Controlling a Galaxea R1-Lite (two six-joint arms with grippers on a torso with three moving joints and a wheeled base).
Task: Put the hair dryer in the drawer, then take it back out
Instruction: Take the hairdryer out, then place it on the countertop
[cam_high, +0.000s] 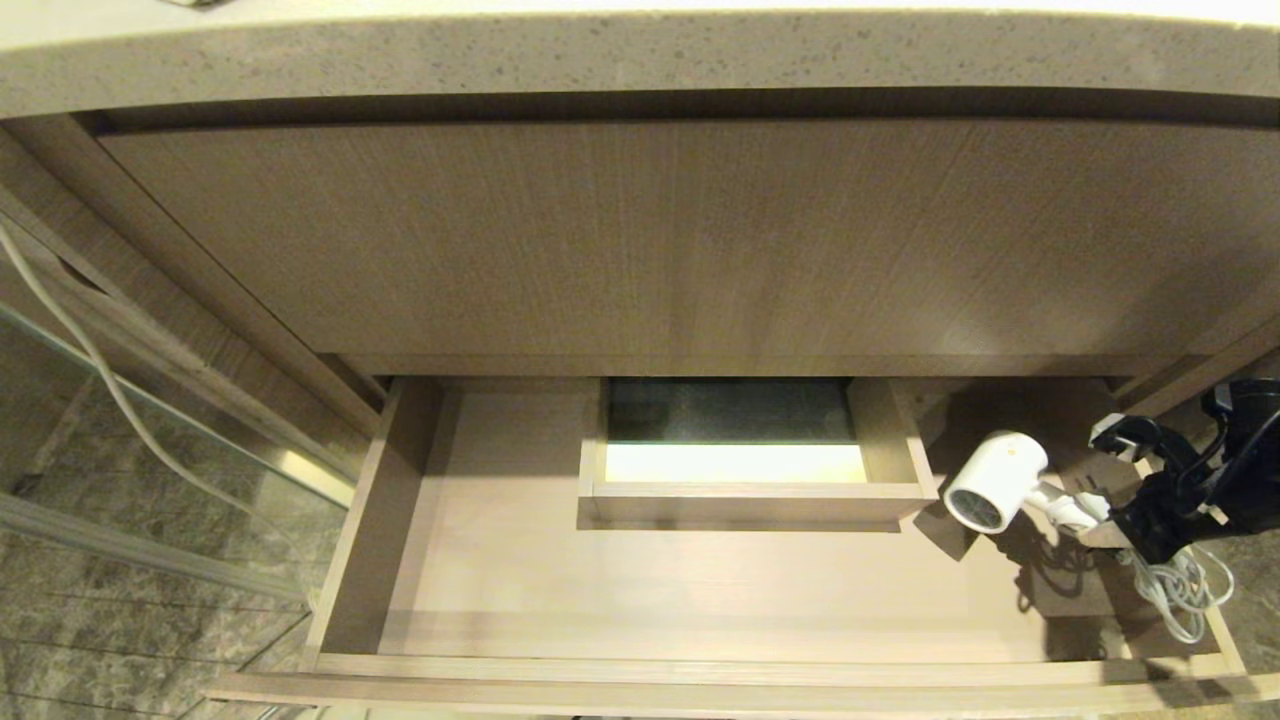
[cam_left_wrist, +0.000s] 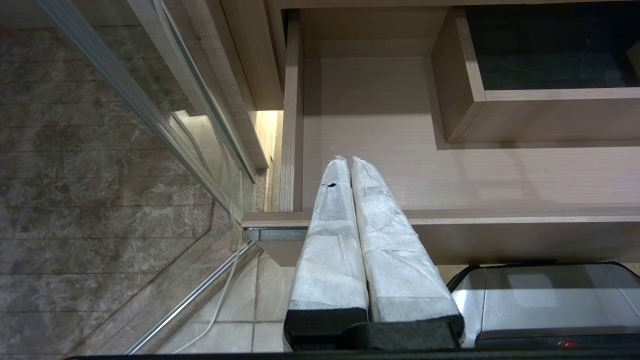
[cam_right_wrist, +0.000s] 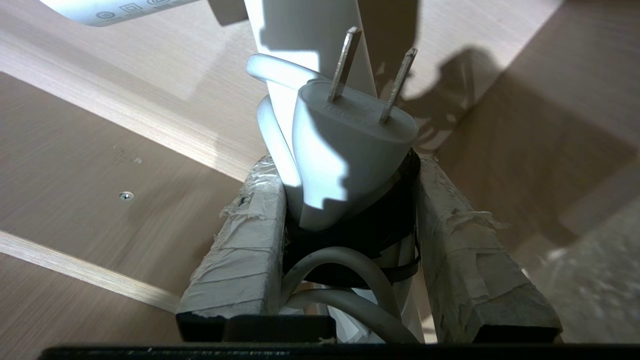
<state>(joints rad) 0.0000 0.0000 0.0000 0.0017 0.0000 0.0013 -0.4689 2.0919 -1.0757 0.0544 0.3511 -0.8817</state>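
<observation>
Much free drawer (cam_high: 500, 560) floor beside hair dryer (cam_high: 995, 480).

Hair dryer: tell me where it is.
Head view: the hair dryer is at the open drawer's right end, held by the right end effector, beside the back cut-out.

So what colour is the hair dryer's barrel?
White, with a grey mesh grille; the hair dryer shows best in the head view.

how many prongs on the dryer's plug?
2. Both show in the right wrist view on the plug: one flat prong and a second beside it, sticking out past the right gripper, which clamps the hair dryer handle. None seems hidden.
</observation>
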